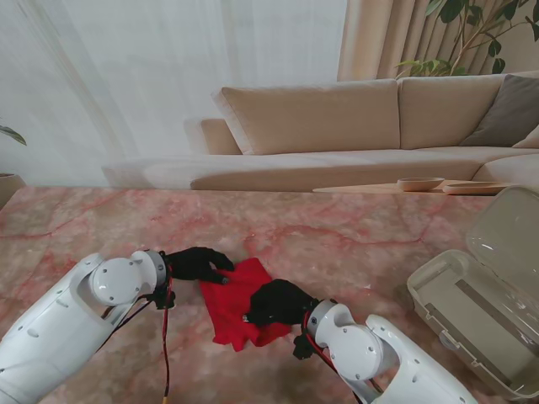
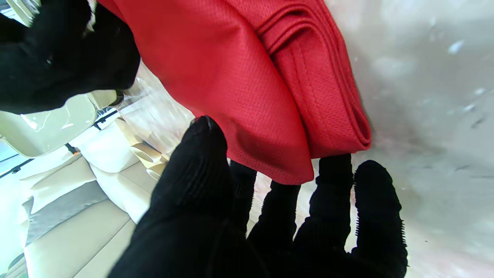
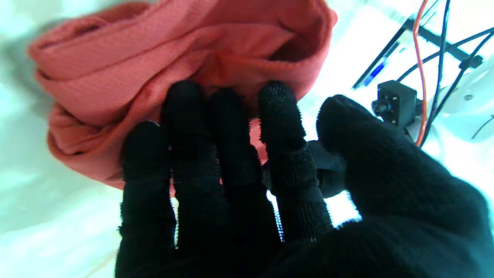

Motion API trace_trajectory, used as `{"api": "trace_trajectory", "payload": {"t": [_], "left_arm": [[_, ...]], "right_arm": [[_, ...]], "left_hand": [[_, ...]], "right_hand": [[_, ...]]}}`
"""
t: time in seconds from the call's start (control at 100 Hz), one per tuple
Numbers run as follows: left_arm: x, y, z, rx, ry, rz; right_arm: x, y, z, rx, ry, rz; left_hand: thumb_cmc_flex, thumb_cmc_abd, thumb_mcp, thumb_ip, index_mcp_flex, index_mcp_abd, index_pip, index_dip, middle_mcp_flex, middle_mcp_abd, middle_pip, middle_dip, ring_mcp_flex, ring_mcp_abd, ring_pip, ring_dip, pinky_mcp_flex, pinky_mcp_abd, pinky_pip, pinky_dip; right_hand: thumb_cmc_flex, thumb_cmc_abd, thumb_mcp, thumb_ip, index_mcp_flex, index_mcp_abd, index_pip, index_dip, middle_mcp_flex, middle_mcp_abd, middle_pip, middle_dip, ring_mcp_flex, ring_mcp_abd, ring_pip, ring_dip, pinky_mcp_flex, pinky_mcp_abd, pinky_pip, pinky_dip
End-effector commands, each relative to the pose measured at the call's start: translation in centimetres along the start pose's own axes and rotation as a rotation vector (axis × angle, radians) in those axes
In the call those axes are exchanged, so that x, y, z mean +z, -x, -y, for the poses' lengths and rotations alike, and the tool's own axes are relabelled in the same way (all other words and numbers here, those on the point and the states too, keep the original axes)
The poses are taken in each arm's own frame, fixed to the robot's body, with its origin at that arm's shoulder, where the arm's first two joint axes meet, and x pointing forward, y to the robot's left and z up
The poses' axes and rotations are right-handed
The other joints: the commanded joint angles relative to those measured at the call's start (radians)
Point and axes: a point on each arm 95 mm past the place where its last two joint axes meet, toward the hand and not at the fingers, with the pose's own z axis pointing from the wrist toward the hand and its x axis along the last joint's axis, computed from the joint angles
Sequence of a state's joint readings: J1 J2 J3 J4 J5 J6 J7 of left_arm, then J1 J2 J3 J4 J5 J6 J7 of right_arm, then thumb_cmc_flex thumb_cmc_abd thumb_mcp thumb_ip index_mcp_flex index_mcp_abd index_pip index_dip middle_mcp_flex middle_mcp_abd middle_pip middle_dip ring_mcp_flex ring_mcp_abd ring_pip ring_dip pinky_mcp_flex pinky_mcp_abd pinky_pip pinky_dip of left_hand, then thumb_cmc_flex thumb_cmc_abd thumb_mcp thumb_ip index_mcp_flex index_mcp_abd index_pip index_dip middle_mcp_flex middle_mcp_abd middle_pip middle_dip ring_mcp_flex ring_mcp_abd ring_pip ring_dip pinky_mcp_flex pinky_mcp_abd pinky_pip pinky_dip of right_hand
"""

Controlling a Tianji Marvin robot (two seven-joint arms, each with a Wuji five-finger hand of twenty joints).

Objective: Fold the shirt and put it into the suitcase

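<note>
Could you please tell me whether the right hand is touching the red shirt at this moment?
Touching. In the right wrist view, the fingertips of the right hand press into the folds of the red shirt; in the stand view that hand lies on it.

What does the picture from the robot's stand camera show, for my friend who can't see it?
Two black-gloved robot hands meet a folded red fabric shirt on a pink marble table: the left robot hand at its far-left edge, the right robot hand resting on top. An open beige plastic suitcase waits at the right, with a cream sofa behind.
</note>
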State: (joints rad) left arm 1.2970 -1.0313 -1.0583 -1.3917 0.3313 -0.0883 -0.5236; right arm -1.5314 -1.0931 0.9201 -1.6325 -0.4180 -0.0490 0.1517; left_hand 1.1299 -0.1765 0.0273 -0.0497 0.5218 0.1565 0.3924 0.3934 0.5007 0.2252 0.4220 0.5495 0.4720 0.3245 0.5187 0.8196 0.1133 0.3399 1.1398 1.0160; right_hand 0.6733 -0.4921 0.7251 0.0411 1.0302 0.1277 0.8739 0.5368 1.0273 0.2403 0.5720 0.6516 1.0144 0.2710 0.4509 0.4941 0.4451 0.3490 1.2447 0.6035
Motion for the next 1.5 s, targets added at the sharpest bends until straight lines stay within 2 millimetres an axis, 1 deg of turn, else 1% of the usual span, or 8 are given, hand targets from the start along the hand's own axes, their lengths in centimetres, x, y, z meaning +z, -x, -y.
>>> {"api": "trace_trajectory", "payload": {"t": [0.0, 0.13, 0.46, 0.82, 1.01, 1.26, 1.39, 1.49], "left_arm": [[-0.7, 0.5, -1.4, -0.020, 0.028, 0.025], [-1.8, 0.6, -2.5, -0.036, 0.037, 0.045], [-5.0, 0.6, -4.9, -0.036, 0.069, 0.089], [-7.7, -0.2, -7.4, -0.136, 0.071, 0.168], [-8.9, -0.9, -7.1, -0.117, 0.056, 0.176], [-10.6, -2.1, -5.6, -0.043, -0.024, 0.175], [-11.0, -2.8, -4.9, -0.016, -0.081, 0.162], [-10.9, -3.4, -4.6, -0.010, -0.132, 0.135]], "right_arm": [[-0.2, 1.1, -0.1, -0.041, -0.028, 0.008], [0.0, 1.3, -0.6, -0.111, -0.005, -0.009], [0.0, 2.0, -1.4, -0.131, 0.010, 0.031], [-0.5, 2.4, -1.9, -0.193, 0.012, 0.052], [-1.1, 1.8, -2.7, -0.193, 0.043, 0.047], [-2.7, -0.5, -3.7, -0.208, 0.119, 0.022], [-3.3, -1.5, -3.7, -0.191, 0.142, 0.010], [-3.6, -2.1, -3.3, -0.173, 0.150, 0.005]], "left_hand": [[0.010, 0.056, -0.040, 0.017, -0.013, -0.005, 0.004, 0.000, -0.003, 0.010, 0.012, -0.018, 0.027, 0.025, 0.046, 0.014, 0.006, 0.002, 0.037, 0.020], [0.004, 0.062, -0.043, 0.016, -0.009, -0.002, -0.006, -0.004, -0.003, 0.016, 0.003, -0.024, 0.017, 0.026, 0.041, 0.011, -0.003, 0.001, 0.032, 0.015], [-0.014, 0.087, -0.050, 0.012, -0.006, 0.006, -0.044, -0.012, -0.003, 0.027, -0.018, -0.038, 0.004, 0.042, 0.037, 0.009, -0.015, -0.001, 0.027, 0.008], [-0.074, 0.167, -0.067, 0.000, -0.016, 0.025, -0.113, -0.023, -0.008, 0.065, -0.046, -0.046, -0.010, 0.078, 0.041, 0.014, -0.026, 0.009, 0.019, 0.003], [-0.093, 0.184, -0.070, -0.002, -0.009, 0.030, -0.140, -0.024, -0.006, 0.073, -0.056, -0.048, -0.016, 0.081, 0.037, 0.011, -0.031, 0.009, 0.014, -0.002], [-0.103, 0.189, -0.070, -0.002, -0.002, 0.033, -0.161, -0.020, 0.000, 0.077, -0.067, -0.048, -0.017, 0.081, 0.030, 0.006, -0.033, 0.011, 0.009, -0.007], [-0.105, 0.187, -0.071, -0.003, 0.005, 0.033, -0.165, -0.017, 0.003, 0.076, -0.069, -0.048, -0.019, 0.081, 0.025, 0.002, -0.034, 0.011, 0.004, -0.011], [-0.106, 0.183, -0.070, -0.003, 0.014, 0.033, -0.165, -0.014, 0.006, 0.073, -0.072, -0.048, -0.022, 0.078, 0.017, -0.003, -0.035, 0.013, -0.004, -0.016]], "right_hand": [[-0.016, 0.001, -0.012, -0.055, -0.020, -0.040, -0.002, -0.017, -0.023, -0.019, -0.017, -0.018, -0.049, -0.030, -0.079, -0.061, -0.029, 0.045, -0.064, -0.037], [-0.026, -0.017, 0.017, -0.064, -0.027, -0.056, 0.019, -0.026, -0.021, -0.030, -0.026, -0.022, -0.044, -0.043, -0.091, -0.060, -0.028, 0.040, -0.075, -0.025], [-0.026, -0.023, 0.023, -0.067, -0.035, -0.053, 0.018, -0.039, -0.027, -0.030, -0.032, -0.026, -0.051, -0.046, -0.098, -0.060, -0.027, 0.038, -0.078, -0.019], [-0.025, -0.040, 0.036, -0.072, -0.045, -0.068, 0.035, -0.051, -0.027, -0.039, -0.036, -0.031, -0.050, -0.059, -0.104, -0.064, -0.024, 0.025, -0.088, -0.018], [-0.030, -0.043, 0.036, -0.076, -0.059, -0.065, 0.034, -0.060, -0.038, -0.036, -0.043, -0.036, -0.059, -0.060, -0.111, -0.068, -0.025, 0.015, -0.095, -0.019], [-0.040, -0.029, 0.016, -0.077, -0.097, -0.046, 0.010, -0.058, -0.061, -0.018, -0.058, -0.041, -0.072, -0.030, -0.095, -0.051, -0.041, 0.029, -0.110, -0.016], [-0.031, -0.015, 0.001, -0.074, -0.113, -0.035, -0.011, -0.050, -0.068, -0.011, -0.063, -0.040, -0.070, -0.019, -0.070, -0.026, -0.042, 0.028, -0.100, -0.001], [-0.025, -0.007, -0.007, -0.072, -0.117, -0.033, -0.017, -0.048, -0.066, -0.009, -0.064, -0.040, -0.064, -0.016, -0.056, -0.013, -0.034, 0.028, -0.092, 0.010]]}}
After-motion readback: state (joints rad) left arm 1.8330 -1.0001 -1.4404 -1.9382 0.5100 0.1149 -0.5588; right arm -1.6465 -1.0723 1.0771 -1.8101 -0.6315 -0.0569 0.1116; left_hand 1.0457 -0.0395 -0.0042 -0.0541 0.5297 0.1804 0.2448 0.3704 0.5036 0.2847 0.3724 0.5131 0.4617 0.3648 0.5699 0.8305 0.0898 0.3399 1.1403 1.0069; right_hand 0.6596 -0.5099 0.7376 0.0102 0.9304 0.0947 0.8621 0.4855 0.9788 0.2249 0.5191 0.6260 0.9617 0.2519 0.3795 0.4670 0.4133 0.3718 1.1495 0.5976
